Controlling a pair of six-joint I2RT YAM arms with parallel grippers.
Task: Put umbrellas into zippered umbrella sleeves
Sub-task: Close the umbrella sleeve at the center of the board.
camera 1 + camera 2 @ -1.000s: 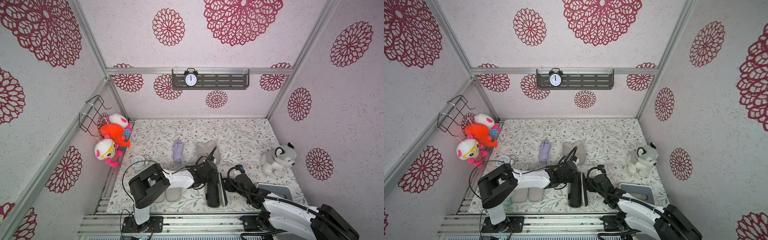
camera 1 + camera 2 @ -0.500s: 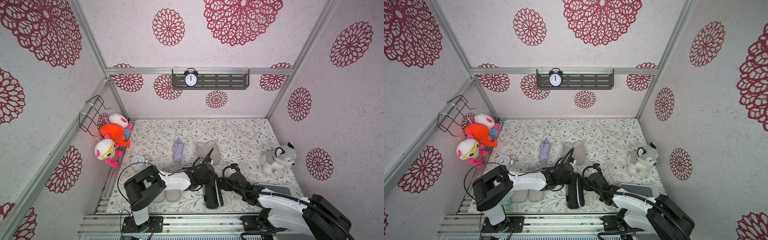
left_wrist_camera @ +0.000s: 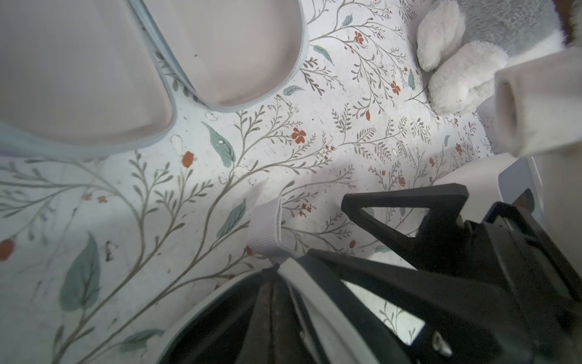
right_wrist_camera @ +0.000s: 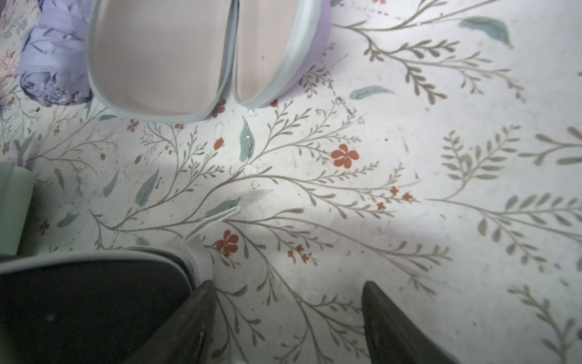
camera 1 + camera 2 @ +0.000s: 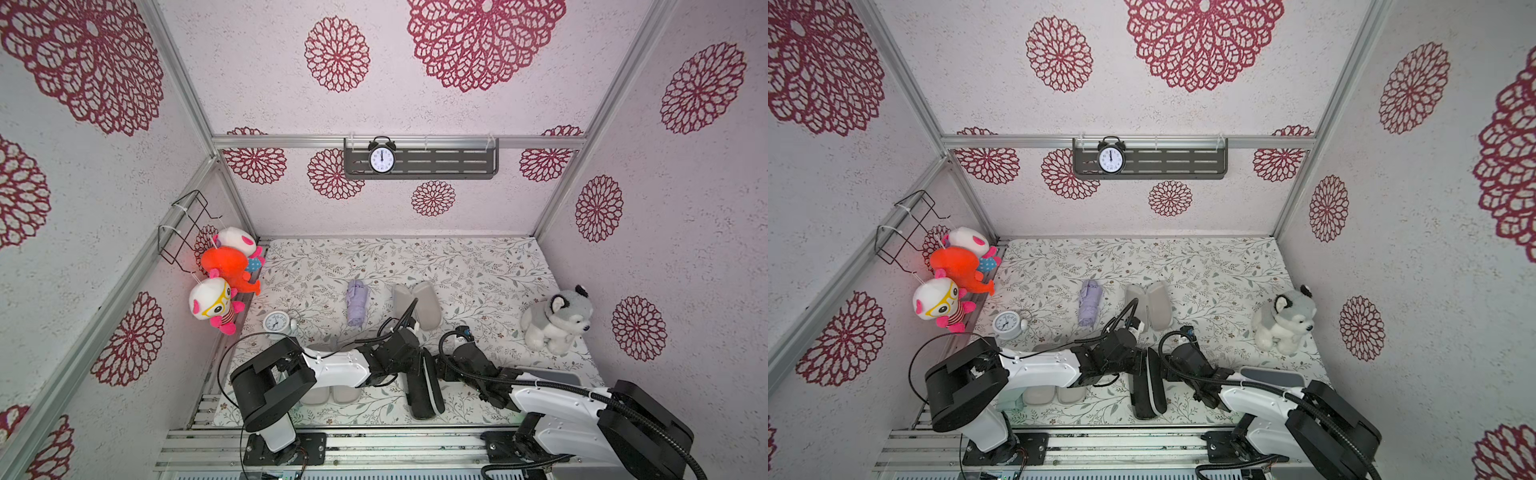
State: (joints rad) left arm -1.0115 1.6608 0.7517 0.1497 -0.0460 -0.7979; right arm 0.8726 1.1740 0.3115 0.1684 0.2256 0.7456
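The black sleeve (image 5: 422,386) (image 5: 1146,388) lies near the table's front, its two grey rims (image 3: 315,293) close together, with a white ribbed tab (image 3: 266,227) (image 4: 198,255) at its far end. My left gripper (image 5: 415,365) (image 3: 274,312) is shut on the zip line between those rims; what it pinches is hidden. My right gripper (image 5: 440,370) (image 4: 288,315) stands open just right of that end, one finger (image 4: 201,315) touching the sleeve. Farther back lie the lilac umbrella (image 5: 357,307) (image 4: 53,63) and the open lilac sleeve (image 5: 417,305) (image 4: 189,56) (image 3: 220,47).
Another open sleeve (image 5: 332,392) with pale lining lies partly under my left arm. A husky plush (image 5: 557,322) sits at the right, a small white clock (image 5: 276,322) at the left, and plush toys (image 5: 224,266) hang on the left wall. A grey flat tray (image 5: 552,376) lies behind my right arm.
The black sleeve's grey opening has narrowed, and the sleeve and left gripper have shifted slightly to the left. My right arm swung left and partly back, its jaws staying open.
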